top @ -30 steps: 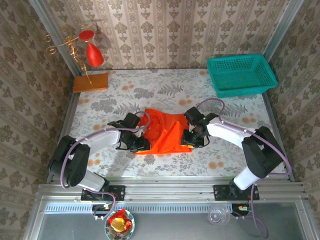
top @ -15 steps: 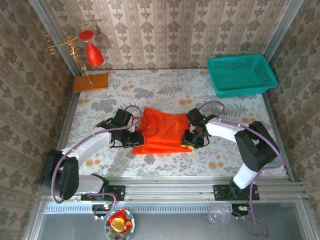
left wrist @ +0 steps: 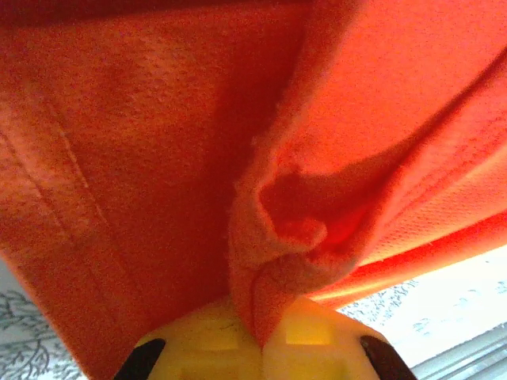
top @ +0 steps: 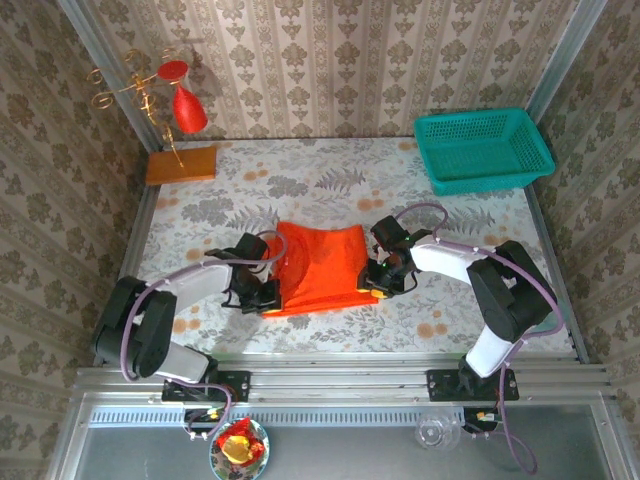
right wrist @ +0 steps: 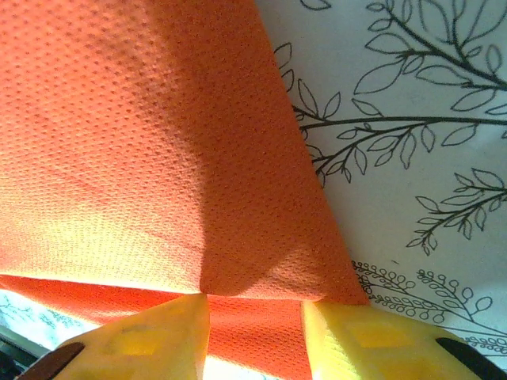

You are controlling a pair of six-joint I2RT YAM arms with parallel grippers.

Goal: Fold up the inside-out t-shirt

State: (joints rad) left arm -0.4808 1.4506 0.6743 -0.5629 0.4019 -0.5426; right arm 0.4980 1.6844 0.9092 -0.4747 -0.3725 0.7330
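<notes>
The inside-out t-shirt [top: 320, 268] lies as a bright orange-red, roughly square bundle in the middle of the table. At its near left corner my left gripper [top: 268, 296] is shut on a pinched fold of the cloth. In the left wrist view the t-shirt [left wrist: 142, 142] bunches into the closed yellow tips of my left gripper [left wrist: 261, 340]. At the near right corner, my right gripper [top: 375, 283] is low against the shirt. In the right wrist view the right gripper [right wrist: 255, 317] stands open, its yellow fingers apart, with the t-shirt's [right wrist: 142, 158] edge lying between them.
A teal basket [top: 483, 150] stands at the back right. A flat wooden block [top: 181, 164] and a red ornament on a gold stand [top: 185, 105] are at the back left. The floral table [top: 300, 180] shows all round the shirt.
The left gripper has closed on the cloth and slid to the near left corner. The shirt has flattened into a neater square. The right jaws have opened wider.
</notes>
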